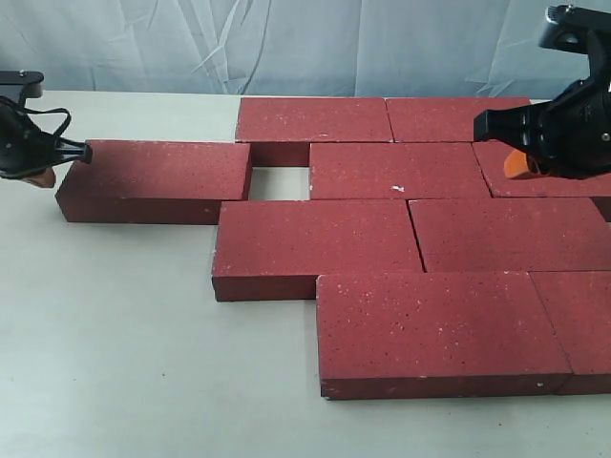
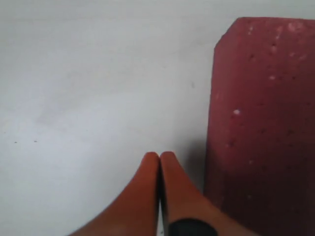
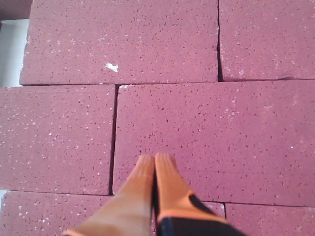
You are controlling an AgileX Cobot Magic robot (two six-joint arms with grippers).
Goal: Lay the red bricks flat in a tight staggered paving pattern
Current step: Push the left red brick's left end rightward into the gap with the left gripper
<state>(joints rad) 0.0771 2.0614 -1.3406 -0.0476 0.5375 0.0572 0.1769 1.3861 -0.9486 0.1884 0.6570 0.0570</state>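
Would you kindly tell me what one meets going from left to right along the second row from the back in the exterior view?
left hand → loose brick → gap → brick with a white chip → right hand

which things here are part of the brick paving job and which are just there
Job: laid red bricks, loose brick at left, left gripper, right gripper, both shut.
Just there: table, wrinkled pale backdrop.
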